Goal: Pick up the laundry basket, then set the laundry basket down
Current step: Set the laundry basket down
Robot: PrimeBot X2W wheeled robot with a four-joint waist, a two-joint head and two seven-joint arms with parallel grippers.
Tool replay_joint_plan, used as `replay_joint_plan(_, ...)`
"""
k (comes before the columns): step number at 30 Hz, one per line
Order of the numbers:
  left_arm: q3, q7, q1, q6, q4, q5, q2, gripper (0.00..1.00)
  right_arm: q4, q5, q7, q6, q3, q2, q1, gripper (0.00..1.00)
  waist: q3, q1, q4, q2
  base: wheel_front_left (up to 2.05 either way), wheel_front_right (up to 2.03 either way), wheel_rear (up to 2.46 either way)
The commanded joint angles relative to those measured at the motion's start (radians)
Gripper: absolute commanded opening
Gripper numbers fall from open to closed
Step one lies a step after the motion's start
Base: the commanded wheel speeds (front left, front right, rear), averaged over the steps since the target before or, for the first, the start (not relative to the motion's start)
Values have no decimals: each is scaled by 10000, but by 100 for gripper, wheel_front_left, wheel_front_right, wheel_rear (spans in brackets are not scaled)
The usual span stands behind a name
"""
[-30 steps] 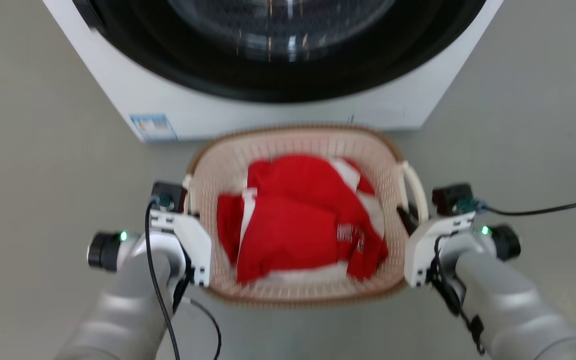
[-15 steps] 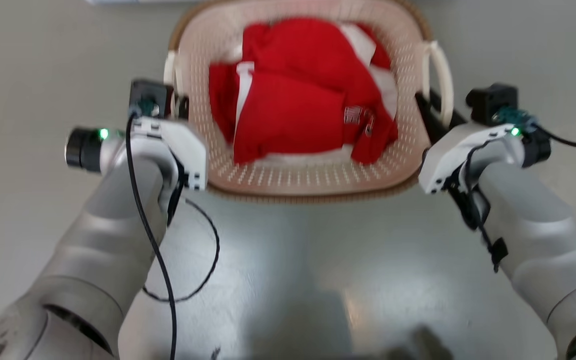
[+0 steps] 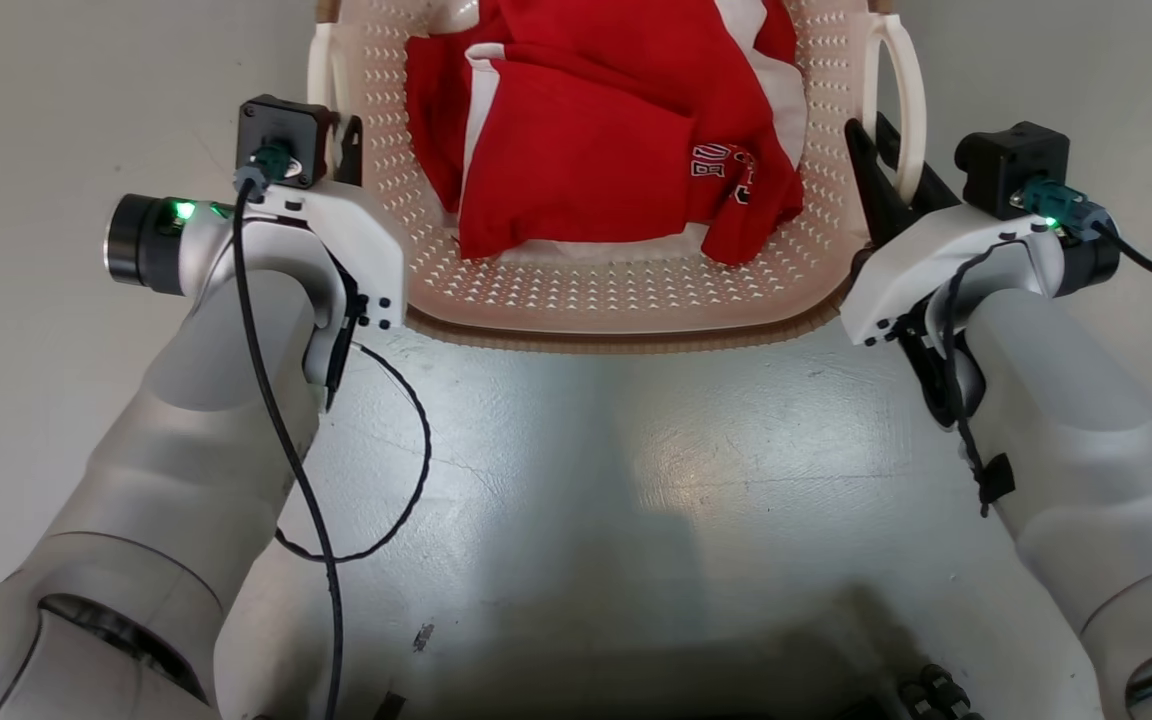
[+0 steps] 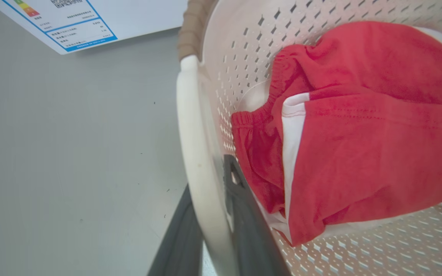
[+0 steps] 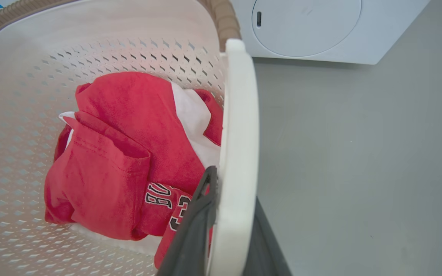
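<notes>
The laundry basket (image 3: 616,300), cream and perforated with a brown rim, sits at the top of the head view with red and white clothes (image 3: 596,130) inside. My left gripper (image 3: 341,150) is shut on the basket's left loop handle (image 4: 196,153); one dark finger is outside the loop and one inside. My right gripper (image 3: 881,165) is shut on the right loop handle (image 5: 240,134) in the same way. In the wrist views the left gripper (image 4: 213,230) and the right gripper (image 5: 228,237) each pinch a white loop. The basket's far end is cut off by the top edge of the head view.
The white washing machine (image 5: 320,30) stands just beyond the basket, and its label (image 4: 71,19) shows in the left wrist view. Grey floor (image 3: 616,480) lies between the basket and my base (image 3: 936,690). A loose black cable (image 3: 406,480) hangs from my left arm.
The head camera has tilted down: the washing machine has left the picture, and the basket and grippers sit higher and look larger. Both grippers stay shut on the handles.
</notes>
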Motion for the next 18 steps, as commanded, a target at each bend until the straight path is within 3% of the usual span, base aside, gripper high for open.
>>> replay_joint_plan(1, 203, -59, -194, 237, -55, 213, 518, 0, -193, -276, -146, 169, 136, 205, 680, 0, 35, 0, 1, 0, 0, 0, 0)
replay_joint_plan(12, 502, -60, -274, 84, 421, 404, 343, 0, -185, -811, -146, 169, -563, 439, 785, 0, 182, 0, 36, 0, 0, 0, 0)
replay_joint_plan(13, 535, -41, -284, 53, 565, 345, 291, 0, -190, -845, -146, 169, -761, 428, 767, 19, 192, 0, 33, 0, 0, 0, 0)
replay_joint_plan(14, 599, -27, -310, 38, 689, 262, 237, 0, -180, -929, -146, 169, -935, 423, 749, 68, 204, 0, 34, 0, 0, 0, 0)
replay_joint_plan(15, 632, -25, -346, 15, 782, 213, 191, 47, -192, -1082, -146, 169, -1078, 408, 718, 100, 221, 0, 33, 0, 0, 0, 0)
replay_joint_plan(16, 633, -26, -391, -4, 855, 201, 159, 47, -249, -1224, -147, 169, -1263, 403, 692, 100, 242, 0, 33, 0, 0, 0, 0)
replay_joint_plan(17, 620, -26, -430, -9, 925, 203, 127, 100, -298, -1352, -147, 169, -1468, 415, 695, 100, 253, 0, 36, 0, 0, 0, 0)
replay_joint_plan(18, 653, -30, -467, -11, 960, 174, 102, 100, -342, -1506, -147, 169, -1638, 429, 703, 100, 260, 0, 41, 0, 0, 0, 0)
